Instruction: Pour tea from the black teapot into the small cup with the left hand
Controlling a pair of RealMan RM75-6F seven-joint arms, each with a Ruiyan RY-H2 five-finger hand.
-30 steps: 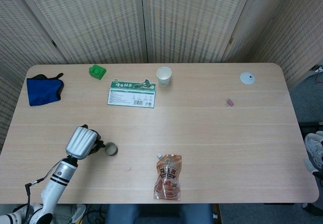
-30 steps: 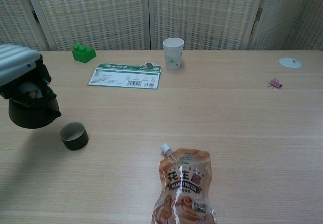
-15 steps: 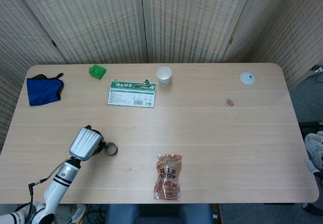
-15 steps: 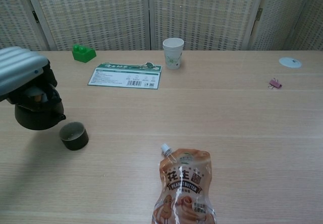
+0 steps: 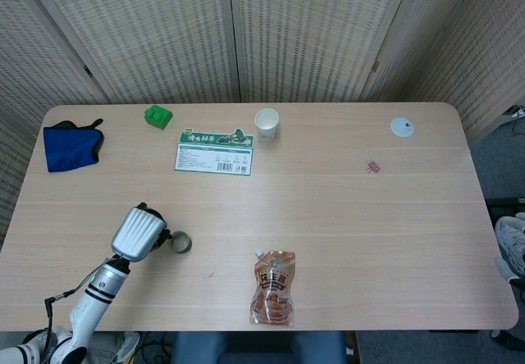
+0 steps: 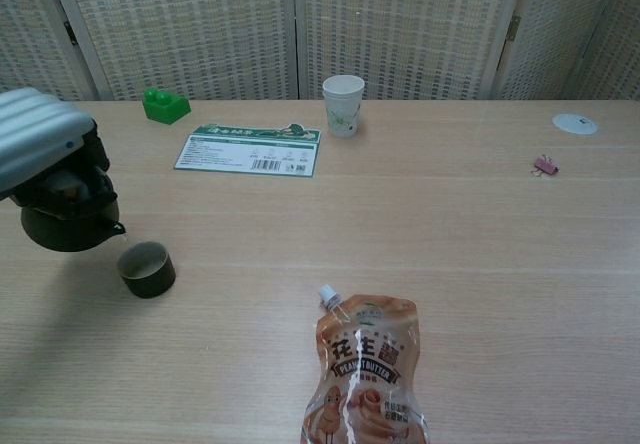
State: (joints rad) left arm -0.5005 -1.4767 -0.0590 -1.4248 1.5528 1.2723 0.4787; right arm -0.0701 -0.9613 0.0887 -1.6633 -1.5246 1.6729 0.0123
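The pouch (image 6: 365, 374) reads "花生" in large characters over a black band saying "PEANUT BUTTER". The green-and-white card (image 6: 250, 150), left of the paper cup (image 6: 343, 105), bears a barcode; its print is too small to read.

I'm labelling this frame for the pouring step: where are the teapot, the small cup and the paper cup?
teapot (image 6: 68, 222), chest view, its dark round body
small cup (image 6: 146, 269), chest view, its outer wall
paper cup (image 6: 343, 107), chest view, its side

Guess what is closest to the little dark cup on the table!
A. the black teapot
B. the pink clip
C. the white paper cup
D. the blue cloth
A: the black teapot, held up by the left hand, hangs right beside the little dark cup, its spout by the rim; everything else sits far off.
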